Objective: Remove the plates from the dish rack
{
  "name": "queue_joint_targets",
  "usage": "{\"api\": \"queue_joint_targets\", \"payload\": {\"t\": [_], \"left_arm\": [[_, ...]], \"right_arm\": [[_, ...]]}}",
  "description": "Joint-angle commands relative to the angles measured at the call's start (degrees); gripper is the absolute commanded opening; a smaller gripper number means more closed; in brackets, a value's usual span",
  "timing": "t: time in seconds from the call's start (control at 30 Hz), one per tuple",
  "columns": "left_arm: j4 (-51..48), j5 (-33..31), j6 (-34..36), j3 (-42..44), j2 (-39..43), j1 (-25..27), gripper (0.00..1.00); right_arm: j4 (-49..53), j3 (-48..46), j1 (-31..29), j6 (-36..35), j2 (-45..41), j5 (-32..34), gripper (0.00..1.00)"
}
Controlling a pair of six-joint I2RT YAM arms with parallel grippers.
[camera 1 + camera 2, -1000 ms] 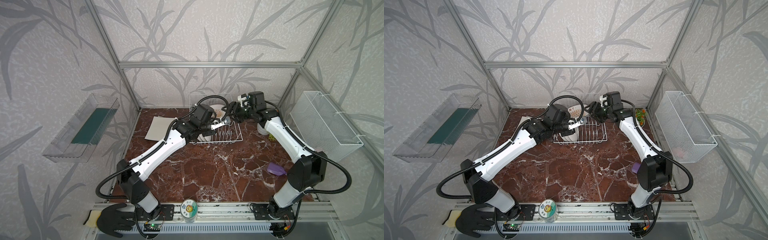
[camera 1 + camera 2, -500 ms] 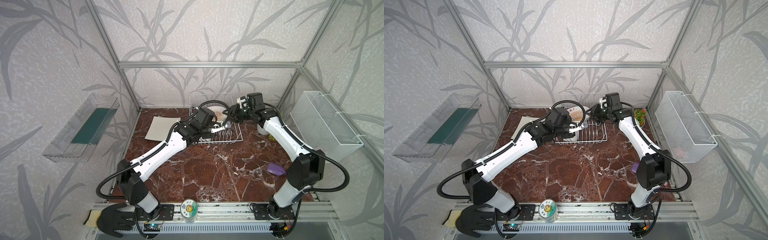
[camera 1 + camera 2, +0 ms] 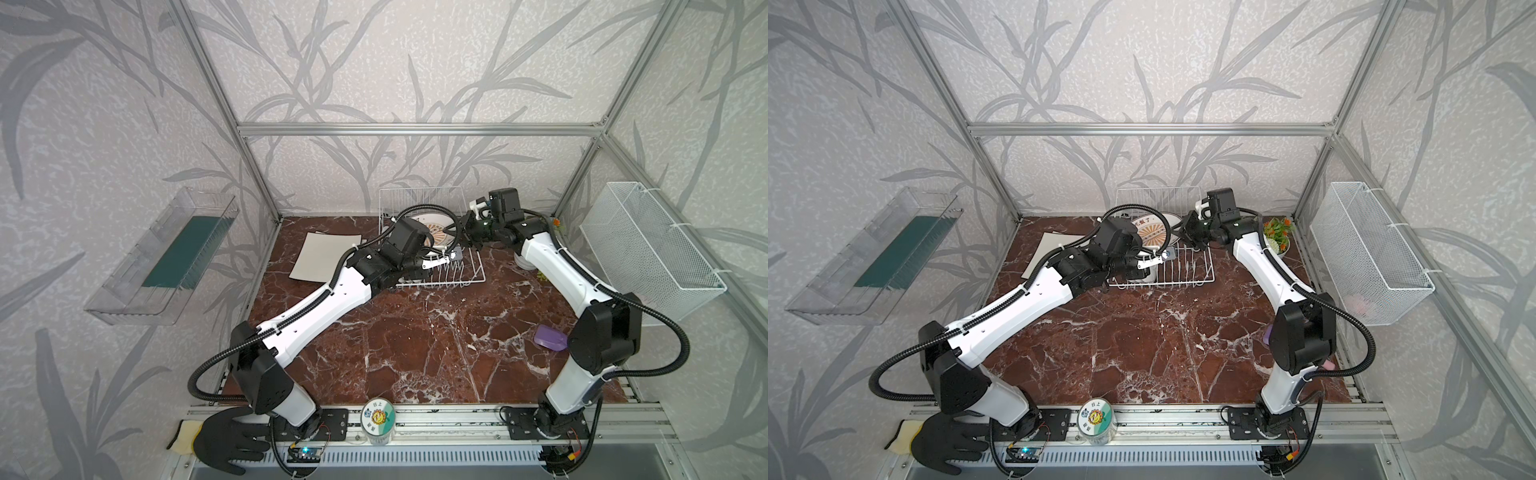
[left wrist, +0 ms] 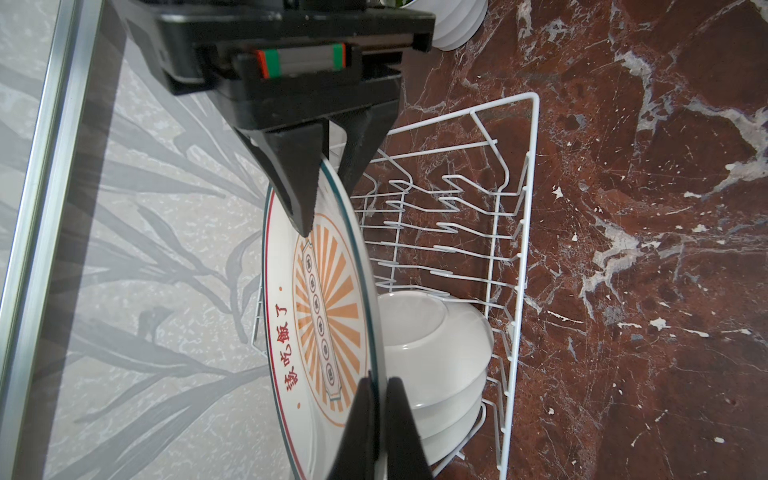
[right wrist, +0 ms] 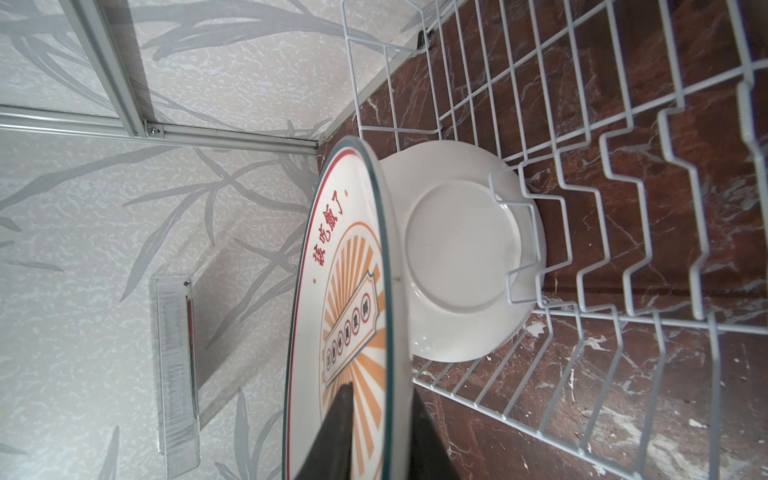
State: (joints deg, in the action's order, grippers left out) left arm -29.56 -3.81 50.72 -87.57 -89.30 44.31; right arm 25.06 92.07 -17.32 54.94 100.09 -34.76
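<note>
- Plate, face: four red characters along the border, read "該吃飯了", with a red dot at each end of the line. The line starts on the side of the left gripper, which clamps the rim.
- Same plate, centre: a banner across orange rays carries a row of small ringed characters. It runs from the left gripper's side toward the right gripper. Too small to read.
- Canister, well apart from both grippers: the lid label reads "日上" above a cartoon flower face. The characters below it are illegible.
</note>
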Motion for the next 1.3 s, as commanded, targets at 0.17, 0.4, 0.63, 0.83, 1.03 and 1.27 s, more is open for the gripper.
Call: {"api": "queue_joint_targets", "payload": {"t": [0.17,0.4,0.63,0.83,1.03,1.27], "left_arm": [[4.44,-1.91,0.67,0.09,1.42,0.4,0.0],[7.66,-4.93,-2.51,2.1,1.55,0.47,0.5],[6.41,-2.95,-9.39,3.01,3.69,-0.23,0.85],[3.69,14.5,-26.41,2.13,8.47,-8.39,0.88],[6.0,34.69,-45.4,2.62,9.22,-20.65,0.9],[10.97,45.63,-57.16,3.1,4.3,-25.41,0.9]], "right_arm": [[-3.75,-1.88,-0.33,-0.01,0.11,-1.79,0.0],[-9.51,-6.53,0.76,2.7,-2.0,-0.53,0.0],[-15.67,-10.6,3.24,4.25,-6.1,-0.33,0.0],[-15.53,-12.01,5.43,-1.75,-9.76,1.41,0.0],[-15.54,-15.41,7.29,-9.61,-13.67,2.16,0.0],[-18.97,-18.25,7.35,-18.91,-17.39,-1.37,0.0]]}}
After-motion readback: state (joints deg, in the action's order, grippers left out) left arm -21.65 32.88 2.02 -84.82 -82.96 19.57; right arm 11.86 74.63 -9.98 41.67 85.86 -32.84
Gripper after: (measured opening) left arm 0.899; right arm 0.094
